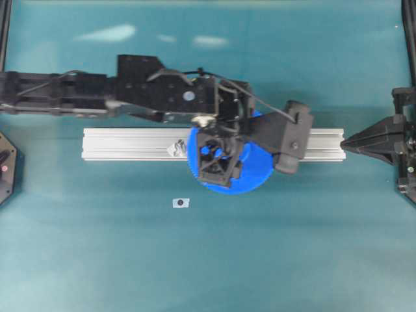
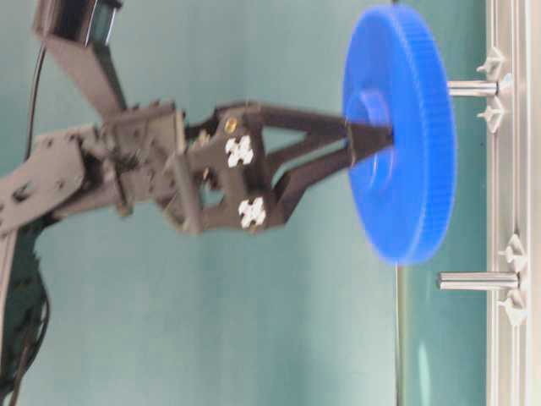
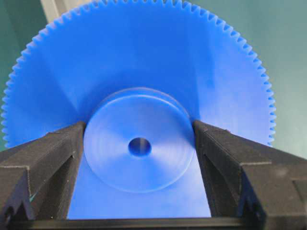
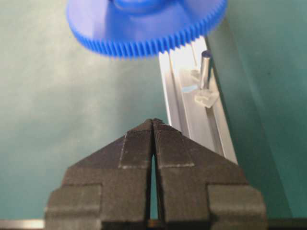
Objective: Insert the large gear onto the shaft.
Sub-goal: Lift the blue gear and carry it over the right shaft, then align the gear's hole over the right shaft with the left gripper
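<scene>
A: Where is the gear right now?

B: The large gear (image 3: 144, 91) is held by the left gripper (image 3: 139, 143); its fingers (image 3: 45, 153) pinch the raised hub from nine and three o'clock, with the centre hole showing between them; the disc hangs off the table, above the rail (image 1: 130, 144).

A: And the pins?

B: From table level two silvery pins stick out of the rail; the shaft (image 2: 478, 280) sits at about two o'clock from the hub, close behind the disc's rim; the other pin lies at about five o'clock, clear of the gear.

A: The other arm?

B: The right gripper (image 4: 153, 124) is parked at three o'clock in the overhead view; its fingers are pressed together on nothing.

A: What could spoil this?

B: I'd judge the chief risk is poor alignment with the shaft; the hole is small and the disc hides both pins from the left wrist camera, so a slight offset or tilt could land the face on the pin tip and jam; a grip on a smooth round hub might let the gear slip under that push.
</scene>
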### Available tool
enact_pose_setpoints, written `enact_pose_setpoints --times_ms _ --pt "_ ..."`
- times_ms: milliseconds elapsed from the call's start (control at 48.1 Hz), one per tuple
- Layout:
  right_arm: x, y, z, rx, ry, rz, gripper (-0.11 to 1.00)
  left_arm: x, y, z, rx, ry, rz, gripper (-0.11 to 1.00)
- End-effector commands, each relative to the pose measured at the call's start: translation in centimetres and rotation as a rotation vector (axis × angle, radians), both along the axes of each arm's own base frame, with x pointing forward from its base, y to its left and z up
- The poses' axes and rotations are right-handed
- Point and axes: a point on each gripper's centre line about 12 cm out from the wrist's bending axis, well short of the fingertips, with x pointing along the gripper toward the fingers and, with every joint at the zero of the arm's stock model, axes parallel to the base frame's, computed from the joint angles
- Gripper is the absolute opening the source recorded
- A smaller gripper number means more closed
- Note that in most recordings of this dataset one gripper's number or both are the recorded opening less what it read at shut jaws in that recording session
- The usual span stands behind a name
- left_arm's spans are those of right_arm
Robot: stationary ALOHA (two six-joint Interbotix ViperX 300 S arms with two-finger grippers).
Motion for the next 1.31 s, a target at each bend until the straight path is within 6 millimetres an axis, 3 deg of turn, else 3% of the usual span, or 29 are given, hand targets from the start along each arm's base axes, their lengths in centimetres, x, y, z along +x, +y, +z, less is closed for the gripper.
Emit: enact_pose_setpoints --times_ms 0,520,935,1288 --pt "0.2 0.0 0.4 0.006 -0.011 -0.005 0.02 0.7 0.9 2.9 0.016 -0.073 -0.008 0.76" --pt "0.0 -0.1 0.4 0.003 -0.020 -0.005 0.02 3.5 2.8 2.0 0.049 -0.044 -0.060 0.76" --pt "-0.1 -0.1 0.3 0.002 -0.020 -0.005 0.02 3.9 3.6 1.6 0.047 -0.044 -0.040 0.76" --pt "-0.1 -0.1 0.3 0.002 -0.020 -0.005 0.02 3.7 3.5 3.8 0.025 -0.042 0.009 0.76"
